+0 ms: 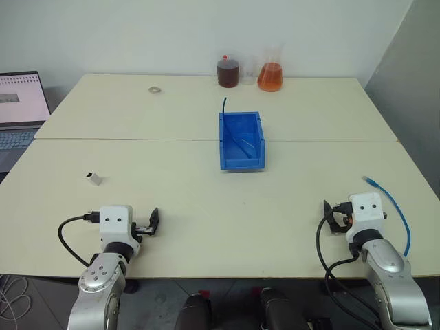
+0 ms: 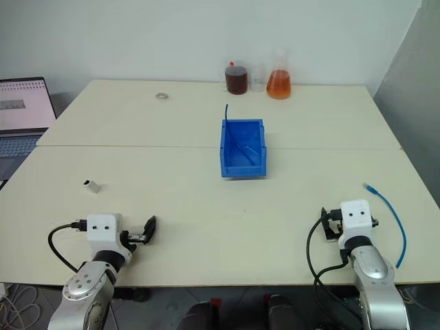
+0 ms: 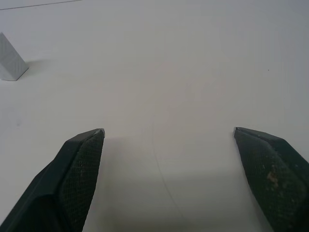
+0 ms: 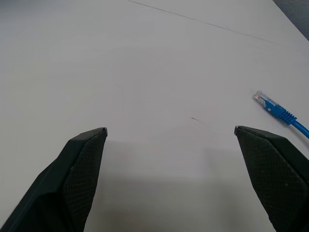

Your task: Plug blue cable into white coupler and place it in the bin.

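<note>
We see the left claw [image 3: 169, 133] spread wide, its two black fingers [image 3: 72, 179] standing far apart over bare tabletop with nothing between them and nothing touched. In the left eye view it sits at the lower left of the frame, low over the cream table [image 1: 206, 206]. The right claw [image 4: 170, 131] is just as wide, empty too, at the lower right of that frame.

Beyond the left claw, the white coupler [image 1: 94, 179] lies alone on the table at the left middle of the frame, well apart from the fingers; it also peeks in at the upper left of the left wrist view. Beside the right claw, toward the right edge of the frame, the blue cable [image 1: 395, 206] curves along the table, its clear plug [image 4: 262, 98] lying loose and unconnected.

At the centre of the frame sits the blue bin [image 1: 241, 141], open side up. At the top centre stand a dark jar [image 1: 227, 71] and an orange flask [image 1: 270, 75]. A laptop [image 1: 20, 113] sits at the left edge.
</note>
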Controlling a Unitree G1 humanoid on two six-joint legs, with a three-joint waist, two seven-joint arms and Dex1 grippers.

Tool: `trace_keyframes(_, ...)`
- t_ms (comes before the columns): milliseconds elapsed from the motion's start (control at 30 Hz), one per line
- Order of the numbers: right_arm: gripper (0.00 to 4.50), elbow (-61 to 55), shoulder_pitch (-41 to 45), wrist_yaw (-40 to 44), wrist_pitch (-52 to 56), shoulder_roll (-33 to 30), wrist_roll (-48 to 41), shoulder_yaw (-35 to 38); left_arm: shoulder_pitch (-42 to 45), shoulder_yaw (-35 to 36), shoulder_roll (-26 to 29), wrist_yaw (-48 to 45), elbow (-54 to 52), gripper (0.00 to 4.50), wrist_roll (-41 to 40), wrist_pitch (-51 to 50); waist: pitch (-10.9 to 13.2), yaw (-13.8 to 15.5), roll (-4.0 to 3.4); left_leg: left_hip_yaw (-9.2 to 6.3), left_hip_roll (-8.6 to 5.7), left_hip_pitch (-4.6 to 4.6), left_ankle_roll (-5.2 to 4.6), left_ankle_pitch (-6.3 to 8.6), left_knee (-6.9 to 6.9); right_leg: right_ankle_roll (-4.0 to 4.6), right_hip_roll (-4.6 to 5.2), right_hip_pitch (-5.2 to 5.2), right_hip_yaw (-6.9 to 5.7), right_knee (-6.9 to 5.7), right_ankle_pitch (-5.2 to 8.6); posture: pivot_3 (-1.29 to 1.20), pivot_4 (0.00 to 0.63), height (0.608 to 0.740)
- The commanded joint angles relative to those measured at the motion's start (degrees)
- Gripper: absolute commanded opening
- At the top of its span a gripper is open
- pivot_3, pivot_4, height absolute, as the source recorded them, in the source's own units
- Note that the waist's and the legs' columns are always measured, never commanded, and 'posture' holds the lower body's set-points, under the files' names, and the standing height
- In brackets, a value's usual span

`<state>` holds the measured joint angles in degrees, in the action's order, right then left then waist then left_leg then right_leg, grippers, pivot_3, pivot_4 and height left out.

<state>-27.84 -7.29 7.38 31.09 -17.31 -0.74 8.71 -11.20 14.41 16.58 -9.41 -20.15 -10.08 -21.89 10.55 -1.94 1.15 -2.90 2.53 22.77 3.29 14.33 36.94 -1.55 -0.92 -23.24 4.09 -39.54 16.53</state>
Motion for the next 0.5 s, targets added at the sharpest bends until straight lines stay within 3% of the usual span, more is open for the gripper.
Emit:
trace_keyframes(33,4.50,-1.3,0.6,-0.5,-1.5,-0.3,0.7,1.2,0.3,0.5,0.3,0.3,-1.3,4.50,0.9,1.3,0.0,0.0,0.00,0.00,0.00,0.00,0.00,0.00,0.00,0.00,0.00,0.00,0.00,0.00,0.00,0.00,0.150,0.740)
trace_keyframes(500,4.50,-0.3,1.1,-0.4,-2.1,-0.1,0.7,0.7,0.4,0.9,-0.1,0.1,-0.8,4.50,0.2,2.5,0.0,0.0,0.00,0.00,0.00,0.00,0.00,0.00,0.00,0.00,0.00,0.00,0.00,0.00,0.00,0.00,0.150,0.740)
